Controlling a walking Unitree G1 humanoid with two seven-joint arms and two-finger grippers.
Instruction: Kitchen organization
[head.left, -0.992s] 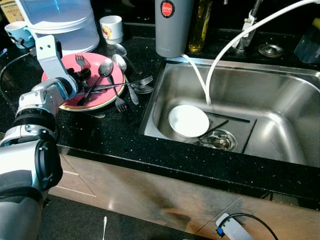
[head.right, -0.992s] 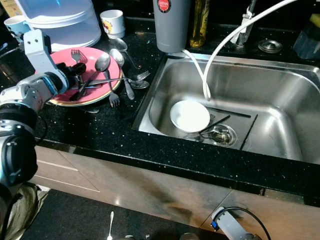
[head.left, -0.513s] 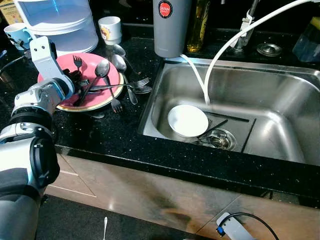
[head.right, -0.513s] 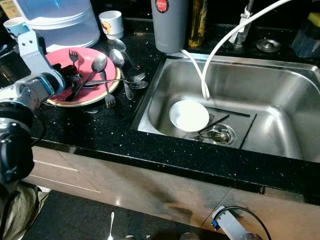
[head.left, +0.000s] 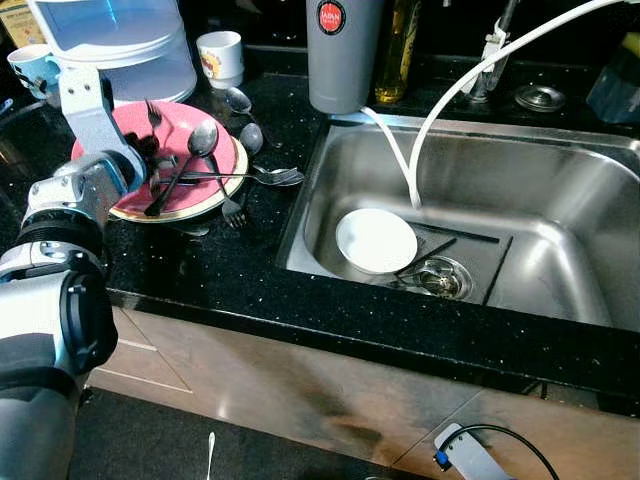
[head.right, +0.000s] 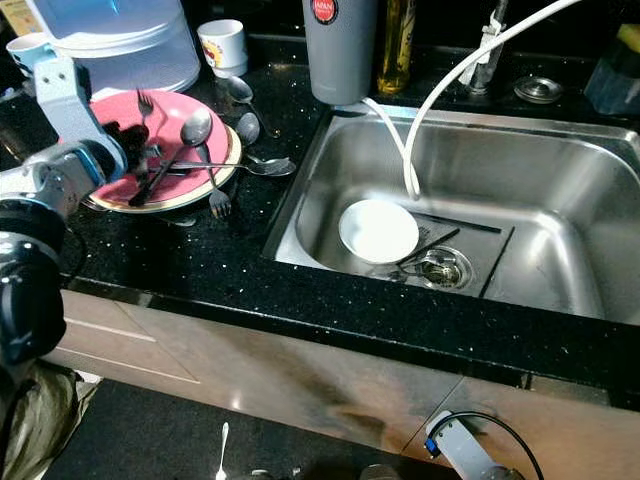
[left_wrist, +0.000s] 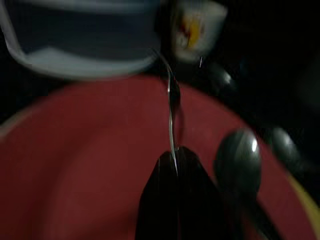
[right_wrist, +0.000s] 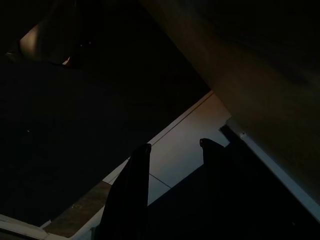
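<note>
Over the pink plate (head.left: 190, 195), at the left of the black tabletop (head.left: 210, 270), the left gripper (head.left: 152, 152) has its jaws clenched on the handle of a fork (left_wrist: 171, 107), which in the left wrist view runs thin and edge-on straight out from between the black fingers (left_wrist: 160, 200). Just beside the jaws, on the plate, lies a large spoon (head.left: 204, 139) with its bowl up near the far rim and its dark handle slanting down across the plate; a second fork (head.left: 228, 205) hangs off the plate's near edge with its tines on the tabletop. Past the plate, on the side away from the jaws, more spoons (head.left: 275, 177) lie on the tabletop, one of them reaching across the plate's rim. Beyond the jaws stand a white and blue container (head.left: 120, 45) and a small white cup (head.left: 222, 56) with a printed picture; a second cup (head.left: 30, 66), blue-rimmed, sits at the far left. Well apart from the jaws, to their right, is the steel sink (head.left: 560, 190), with a white bowl (head.left: 377, 241) resting in its bottom near the drain (head.left: 438, 278) and a white hose (head.left: 470, 85) curving down into it. A grey tumbler (head.left: 345, 50) stands at the sink's far corner. The right gripper (right_wrist: 172, 165) hangs in shadow with its jaws released and apart, grasping nothing.
</note>
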